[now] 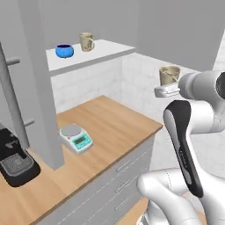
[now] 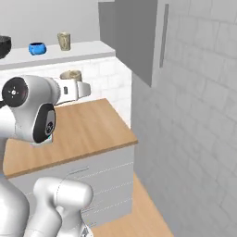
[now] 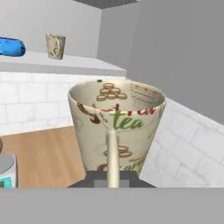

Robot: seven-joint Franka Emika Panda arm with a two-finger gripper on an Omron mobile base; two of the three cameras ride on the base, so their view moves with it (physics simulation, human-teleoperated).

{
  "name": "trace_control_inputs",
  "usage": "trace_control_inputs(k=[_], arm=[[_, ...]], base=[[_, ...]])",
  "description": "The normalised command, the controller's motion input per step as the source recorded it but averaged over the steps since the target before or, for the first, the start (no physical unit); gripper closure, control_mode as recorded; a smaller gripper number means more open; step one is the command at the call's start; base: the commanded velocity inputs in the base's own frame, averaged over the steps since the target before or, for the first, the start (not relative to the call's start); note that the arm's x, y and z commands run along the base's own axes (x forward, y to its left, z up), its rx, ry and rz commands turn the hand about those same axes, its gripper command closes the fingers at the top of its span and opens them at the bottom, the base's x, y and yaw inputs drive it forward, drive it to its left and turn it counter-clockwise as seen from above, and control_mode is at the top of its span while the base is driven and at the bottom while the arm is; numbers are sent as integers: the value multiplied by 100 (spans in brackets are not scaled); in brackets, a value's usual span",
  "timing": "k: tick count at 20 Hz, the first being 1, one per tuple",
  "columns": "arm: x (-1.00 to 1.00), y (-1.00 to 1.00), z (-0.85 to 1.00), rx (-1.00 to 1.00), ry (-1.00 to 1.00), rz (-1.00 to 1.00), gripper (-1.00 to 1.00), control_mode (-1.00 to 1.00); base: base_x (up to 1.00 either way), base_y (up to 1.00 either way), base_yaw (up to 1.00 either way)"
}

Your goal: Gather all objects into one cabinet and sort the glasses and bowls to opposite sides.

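My gripper (image 1: 166, 91) is shut on a beige mottled cup (image 1: 169, 74), held upright in the air above the counter's right end. The hand view has this cup (image 3: 116, 127) close up, with the gripper (image 3: 112, 178) at its base. In the right base view, the held cup (image 2: 71, 75) is just below the cabinet shelf (image 2: 88, 50). On that pale shelf (image 1: 103, 52) stand a second beige cup (image 1: 86, 41) and, to its left, the small blue bowl (image 1: 64, 51). The dark patterned bowl (image 2: 3, 46) sits at the shelf's left, cut off by the frame edge.
A wooden counter (image 1: 112, 125) lies under the shelf, with a small white scale (image 1: 76, 137) and a black coffee machine (image 1: 15, 160) on it. A grey cabinet side panel (image 1: 41, 88) drops to the counter. An open dark door (image 2: 136, 37) hangs right of the shelf.
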Motion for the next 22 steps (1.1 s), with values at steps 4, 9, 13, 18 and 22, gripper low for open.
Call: trace_control_inputs(k=[4,9,13,18,22], arm=[[0,0,0,0,0,0,100,100],[0,0,0,0,0,0,100,100],[0,0,0,0,0,0,100,100],[0,0,0,0,0,0,100,100],[0,0,0,0,0,0,100,100]], base=[[-52,39,59],[2,-27,44],[30,-94,24],[11,-60,38],[1,17,44]])
